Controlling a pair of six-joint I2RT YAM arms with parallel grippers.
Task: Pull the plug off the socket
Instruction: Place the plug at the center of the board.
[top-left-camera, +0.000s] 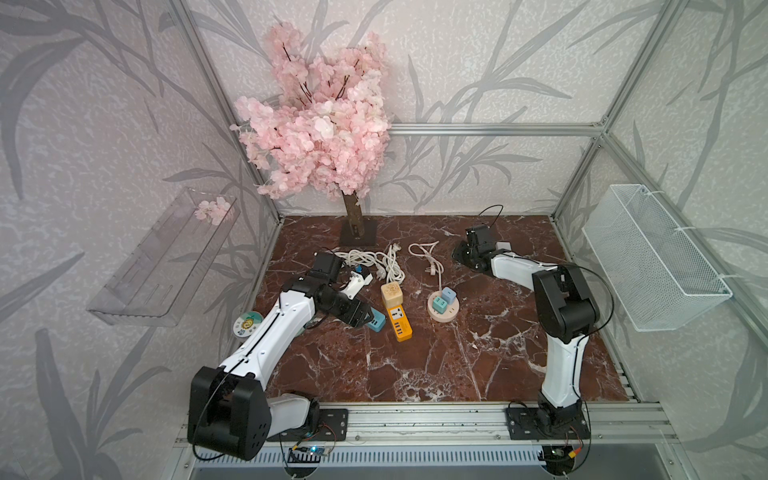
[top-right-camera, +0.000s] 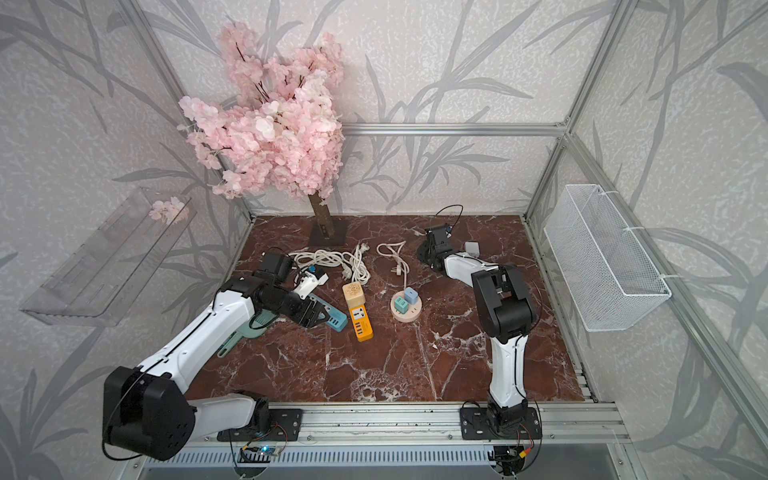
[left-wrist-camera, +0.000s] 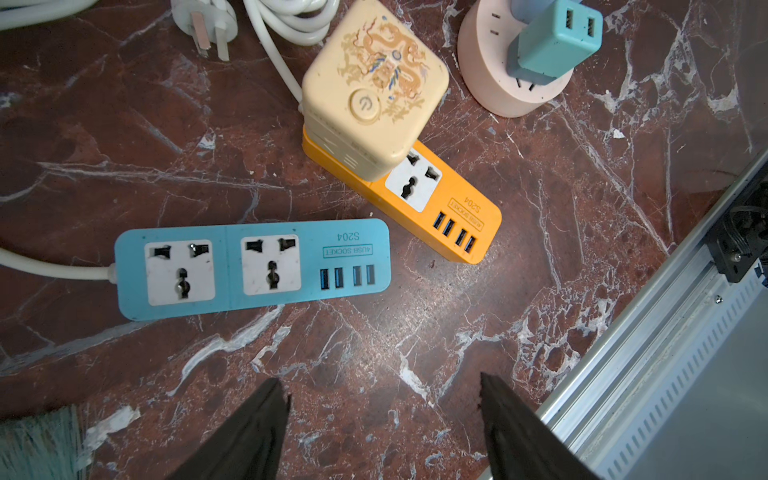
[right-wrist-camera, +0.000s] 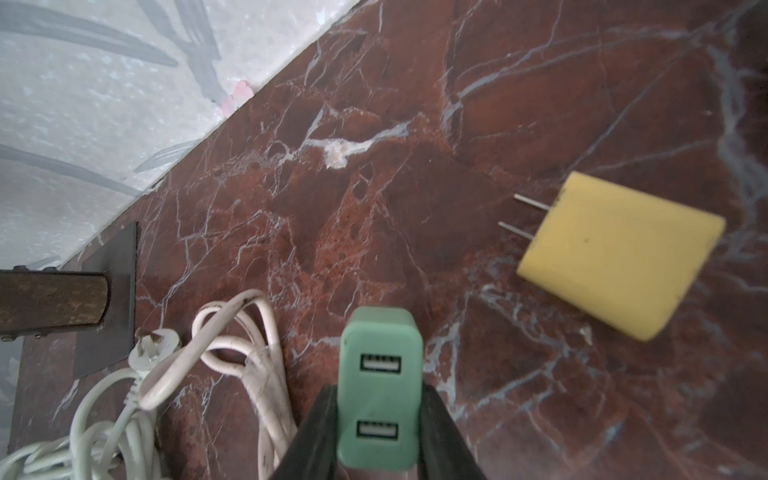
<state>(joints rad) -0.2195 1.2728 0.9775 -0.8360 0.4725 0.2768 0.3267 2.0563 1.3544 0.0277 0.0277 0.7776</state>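
While the left claw (left-wrist-camera: 380, 390) hangs above the table (left-wrist-camera: 415, 332) with its jaws spread wide and nothing between them, the right claw (right-wrist-camera: 378, 392) is clamped on a green plug (right-wrist-camera: 380, 353) — two USB ports face the wrist camera, prongs out of sight. Only the right wrist view shows that grip. In both top views the right claw sits low toward the table's far edge, right of the middle, under its own wrist, and the plug cannot be made out. The green plug is in no socket and well apart from the strips. The right wrist view also shows a pale yellow charger (right-wrist-camera: 619, 253) lying flat nearby, prongs bare, not touching the plug. The left wrist view shows the blue strip (left-wrist-camera: 253, 270) just ahead of the open fingers (left-wrist-camera: 266, 415), both outlets empty. The orange strip (left-wrist-camera: 457, 220) lies close by with a cream cube adapter (left-wrist-camera: 374, 95) plugged in and one outlet free. A pink round socket (left-wrist-camera: 486, 79) carries a teal charger (left-wrist-camera: 552, 41). A top view adds a light-blue charger (top-left-camera: 449, 294) on that round socket — mostly cut off in the wrist view — plus white cords (top-left-camera: 374, 259) coiled behind the strips and a blossom tree (top-left-camera: 320, 137) at the back. A teal brush (top-right-camera: 245, 328) beside the left arm is plain in a top view but only a sliver in the left wrist view.
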